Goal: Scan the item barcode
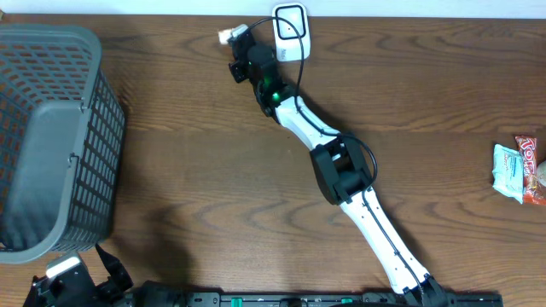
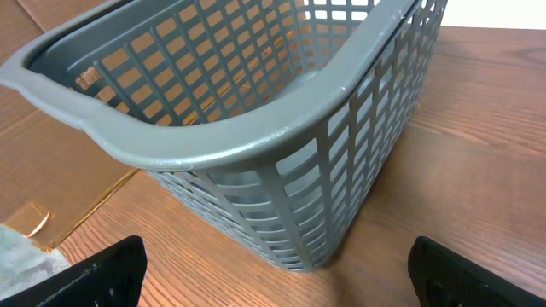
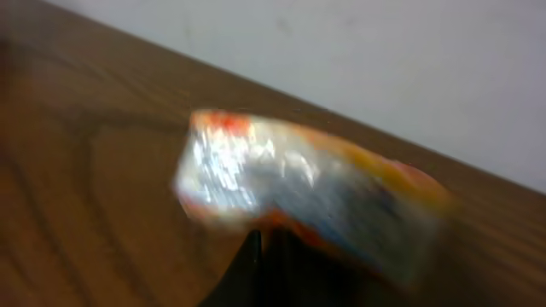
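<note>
The right claw [image 3: 266, 256] is pinched shut on a crinkly orange-and-silver packet [image 3: 307, 192], which is blurred in the wrist view. In the overhead view the packet sits at upper centre, just left of the white scanner [image 1: 290, 32]. The left claw [image 2: 277, 281] gapes wide at lower left, near the grey basket [image 1: 94, 153]. Two other snacks [image 1: 519, 170] lie at the right edge.

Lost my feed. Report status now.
Left tool open, by basket. Right tool shut on packet, left of scanner. No obstruction seen.
</note>
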`<move>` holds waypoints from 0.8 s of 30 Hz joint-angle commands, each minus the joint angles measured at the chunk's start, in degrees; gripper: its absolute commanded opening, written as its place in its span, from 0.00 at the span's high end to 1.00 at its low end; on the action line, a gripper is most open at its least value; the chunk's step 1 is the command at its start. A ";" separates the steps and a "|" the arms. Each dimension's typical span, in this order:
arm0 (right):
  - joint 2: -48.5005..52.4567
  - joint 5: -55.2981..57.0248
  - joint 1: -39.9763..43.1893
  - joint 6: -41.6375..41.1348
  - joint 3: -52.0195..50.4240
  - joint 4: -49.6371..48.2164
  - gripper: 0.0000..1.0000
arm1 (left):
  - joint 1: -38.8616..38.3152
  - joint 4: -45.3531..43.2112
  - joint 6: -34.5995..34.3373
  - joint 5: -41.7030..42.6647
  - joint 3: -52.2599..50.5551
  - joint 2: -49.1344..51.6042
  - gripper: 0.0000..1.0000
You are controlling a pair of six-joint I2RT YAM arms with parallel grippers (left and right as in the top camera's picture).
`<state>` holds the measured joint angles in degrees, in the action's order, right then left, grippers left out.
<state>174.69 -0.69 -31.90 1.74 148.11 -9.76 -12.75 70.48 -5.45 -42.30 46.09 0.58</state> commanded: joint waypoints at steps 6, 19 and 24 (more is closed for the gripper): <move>0.79 -1.31 -4.20 -0.42 4.37 22.36 0.99 | 0.20 0.00 0.72 -0.33 0.04 -0.42 0.02; -10.58 -2.84 -6.29 -1.97 16.85 54.95 0.01 | 0.20 0.00 0.72 -0.31 0.04 -0.42 0.02; -9.11 -1.75 -5.62 -0.83 14.80 41.18 0.28 | 0.20 0.00 0.72 -0.31 0.04 -0.42 0.02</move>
<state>167.54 -3.14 -38.22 1.02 163.19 35.24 -12.75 70.48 -5.48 -42.30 46.09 0.58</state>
